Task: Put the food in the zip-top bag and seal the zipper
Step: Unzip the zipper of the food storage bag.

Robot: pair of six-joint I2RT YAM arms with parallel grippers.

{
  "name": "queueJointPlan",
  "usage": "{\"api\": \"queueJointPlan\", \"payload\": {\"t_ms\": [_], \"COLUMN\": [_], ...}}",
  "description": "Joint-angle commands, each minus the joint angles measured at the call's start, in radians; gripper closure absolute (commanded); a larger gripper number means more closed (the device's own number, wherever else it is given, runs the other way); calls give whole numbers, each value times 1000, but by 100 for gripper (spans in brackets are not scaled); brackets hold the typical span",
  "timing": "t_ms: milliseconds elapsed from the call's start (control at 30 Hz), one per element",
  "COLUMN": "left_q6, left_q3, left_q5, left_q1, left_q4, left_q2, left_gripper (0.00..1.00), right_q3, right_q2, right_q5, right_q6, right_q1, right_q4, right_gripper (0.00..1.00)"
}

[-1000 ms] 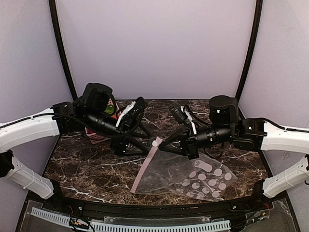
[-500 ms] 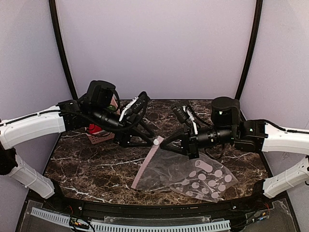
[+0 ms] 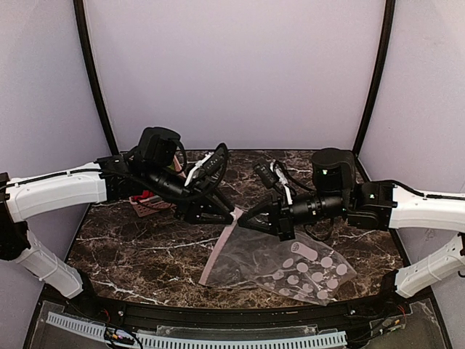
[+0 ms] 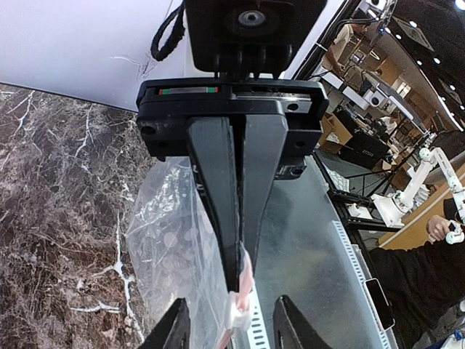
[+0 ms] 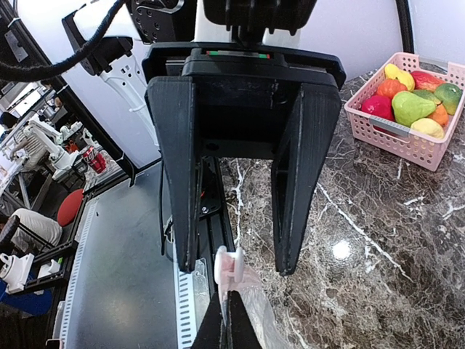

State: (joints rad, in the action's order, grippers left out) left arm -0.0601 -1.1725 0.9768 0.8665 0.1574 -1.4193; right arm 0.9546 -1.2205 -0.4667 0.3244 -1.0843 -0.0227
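The left hand (image 3: pixel 227 211) has swung from the basket (image 5: pixel 396 131) to the bag's (image 3: pixel 276 258) lifted corner above the middle of the bench (image 3: pixel 131 254), jaws still apart around the slider (image 5: pixel 229 265). The right hand (image 3: pixel 247 218) is clamped on the zipper (image 3: pixel 216 256). The fruit (image 5: pixel 408 107) sits unpacked, so opening the bag likely follows.

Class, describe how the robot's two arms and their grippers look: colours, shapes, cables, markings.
The left arm and right arm have white shells, turning black towards the wrists, with black cables alongside. The left gripper and right gripper are black, with flat tapering fingers and a red-green strip.
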Motion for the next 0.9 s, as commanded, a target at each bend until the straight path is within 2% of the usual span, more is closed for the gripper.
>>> {"api": "queueJointPlan", "payload": {"t_ms": [0, 267, 500, 867], "left_q6": [-5, -5, -4, -1], "left_q3": [19, 22, 23, 20], "left_q5": [26, 22, 24, 35], "left_q1": [0, -1, 0, 0], "left_q4": [-20, -19, -19, -4], "left_q2": [7, 0, -1, -12], "left_gripper": [63, 73, 87, 99], "right_q3": [16, 16, 16, 6], "right_q2": [-8, -12, -11, 0], "right_q5": [17, 19, 26, 85], "right_q6": [10, 12, 15, 34], "right_q1": [-8, -8, -8, -8], "right_q4": [29, 29, 29, 28], "right_gripper": [100, 100, 100, 100]}}
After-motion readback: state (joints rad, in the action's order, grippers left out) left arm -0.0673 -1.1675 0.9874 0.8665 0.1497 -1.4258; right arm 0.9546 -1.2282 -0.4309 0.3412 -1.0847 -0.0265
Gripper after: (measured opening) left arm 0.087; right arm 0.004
